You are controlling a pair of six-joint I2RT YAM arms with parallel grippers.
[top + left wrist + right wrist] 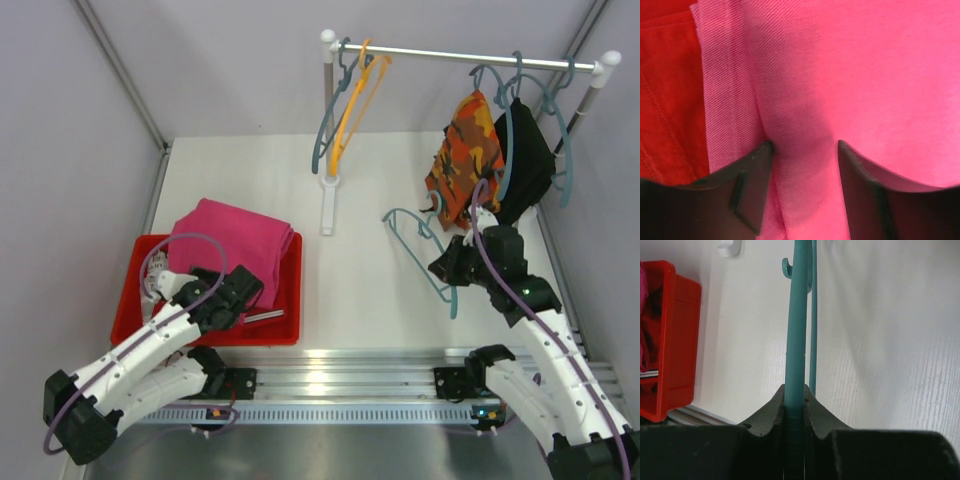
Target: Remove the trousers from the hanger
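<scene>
The magenta pink trousers [235, 240] lie on top of the red bin [290, 300]. My left gripper [232, 297] is down on them, jaws open with a ridge of pink cloth [805, 100] between the fingers [752, 185]. Red cloth [665, 100] lies beside it. The orange camouflage trousers [465, 155] and the black trousers [527, 160] hang on teal hangers on the rail [470, 55]. My right gripper [452, 268] is shut on an empty teal hanger [425, 245], held above the table, its bar [796, 340] between the jaws. The black-and-white trousers are hidden.
Two empty hangers, teal and orange [350, 100], hang at the rail's left end beside the white post [328, 190]. The red bin also shows in the right wrist view [670, 340]. Grey walls close in the white table [360, 290] on three sides.
</scene>
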